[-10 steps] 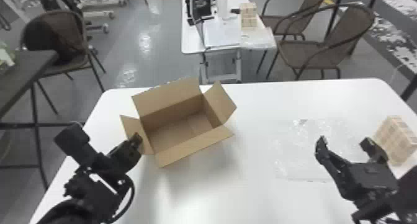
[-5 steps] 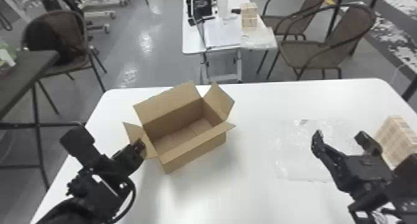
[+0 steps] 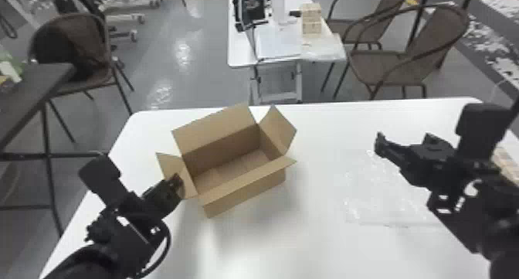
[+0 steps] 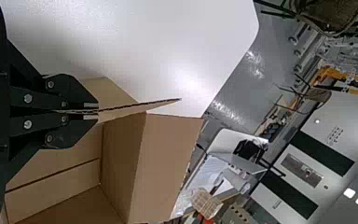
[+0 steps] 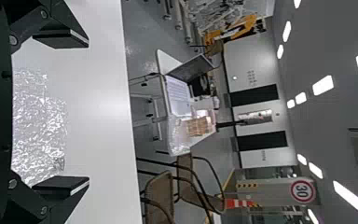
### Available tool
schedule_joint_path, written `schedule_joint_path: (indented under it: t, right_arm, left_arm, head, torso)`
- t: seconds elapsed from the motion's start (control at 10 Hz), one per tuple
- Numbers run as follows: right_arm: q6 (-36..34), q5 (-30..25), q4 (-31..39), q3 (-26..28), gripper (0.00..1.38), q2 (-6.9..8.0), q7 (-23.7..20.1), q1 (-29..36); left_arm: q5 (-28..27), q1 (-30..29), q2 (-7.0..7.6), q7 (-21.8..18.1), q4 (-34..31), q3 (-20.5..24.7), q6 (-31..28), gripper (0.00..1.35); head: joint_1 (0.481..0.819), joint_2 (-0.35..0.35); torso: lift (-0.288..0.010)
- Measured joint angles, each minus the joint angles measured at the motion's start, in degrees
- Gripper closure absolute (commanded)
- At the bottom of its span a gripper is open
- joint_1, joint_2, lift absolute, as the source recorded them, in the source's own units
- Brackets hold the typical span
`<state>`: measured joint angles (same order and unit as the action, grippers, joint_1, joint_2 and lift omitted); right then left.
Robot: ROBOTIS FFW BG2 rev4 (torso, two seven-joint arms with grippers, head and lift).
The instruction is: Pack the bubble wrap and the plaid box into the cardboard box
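bench (image 3: 316,243): white, before me
cardboard box (image 3: 247,191): open, on it
left gripper (image 3: 179,183): i pinch a box flap (image 3: 170,168)
right gripper (image 3: 405,140): wide
bubble wrap (image 3: 378,201): flat, right of box
plaid box (image 3: 506,164): bench's right side

Both my arms are matte black: left arm (image 3: 92,261), right arm (image 3: 475,224). Each wrist has a rounded, blocky black housing, left housing (image 3: 101,177), right housing (image 3: 482,125). Black cable (image 3: 168,239) loops off the left forearm. Small pale patches on both wrists, can't tell if labels or gaps. Left gripper (image 3: 178,181): black angular links, round silver screws (image 4: 28,98), light grey edging at the fingertips. Right gripper (image 3: 405,138): same black links, silver screws, flat dark pads (image 5: 60,39), pale edge strips.
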<state>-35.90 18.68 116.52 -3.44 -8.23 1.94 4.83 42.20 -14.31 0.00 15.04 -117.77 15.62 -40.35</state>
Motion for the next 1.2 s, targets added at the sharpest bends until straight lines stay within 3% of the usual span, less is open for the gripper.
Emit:
schedule_joint_path:
  t: [0.2, 0.4, 0.6, 0.8, 1.0, 1.1, 1.2]
  right_arm:
    - [-21.17, 0.33, -0.13, 0.43, 0.25, 0.00, 4.08, -10.75]
    - [-31.61, 3.82, -5.25, 0.69, 0.25, 0.65, 7.48, -18.52]
    - [-42.56, 5.21, -15.01, 0.80, 0.26, 1.35, 8.27, -27.23]
    - [-48.73, 6.67, -26.05, 0.80, 0.31, 1.37, 8.37, -33.57]
    - [-50.62, 7.07, -33.93, 0.85, 0.31, 2.32, 11.26, -36.85]
    - [-51.48, 7.78, -38.40, 1.01, 0.31, 2.55, 13.44, -38.73]
    - [-51.73, 10.96, -41.46, 1.81, 0.31, 2.59, 21.13, -39.74]
  left_arm:
    - [-0.65, 0.39, 0.00, 0.00, 0.08, -0.47, -0.04, 1.22]
    - [-1.00, 0.53, 0.00, -0.01, 0.17, -0.76, -0.04, 1.22]
    - [-1.20, 0.57, 0.00, -0.01, 0.19, -1.08, 0.03, 1.22]
    - [-1.36, 0.82, 0.00, -0.01, 0.41, -1.65, 0.31, 1.22]
    - [-1.46, 0.95, 0.00, -0.01, 0.53, -2.06, 0.67, 1.22]
    - [-1.54, 1.03, 0.00, -0.01, 0.59, -2.29, 0.71, 1.22]
    - [-1.59, 1.23, 0.00, -0.01, 0.78, -2.64, 0.71, 1.22]
  head:
    - [0.695, 0.106]
    - [0.695, 0.101]
    - [0.695, 0.100]
    - [0.695, 0.093]
    - [0.695, 0.086]
    - [0.695, 0.080]
    - [0.695, 0.058]
  torso:
    - [-0.100]
    - [-0.100]
    - [-0.100]
    - [-0.100]
    - [-0.100]
    - [-0.100]
    - [-0.100]
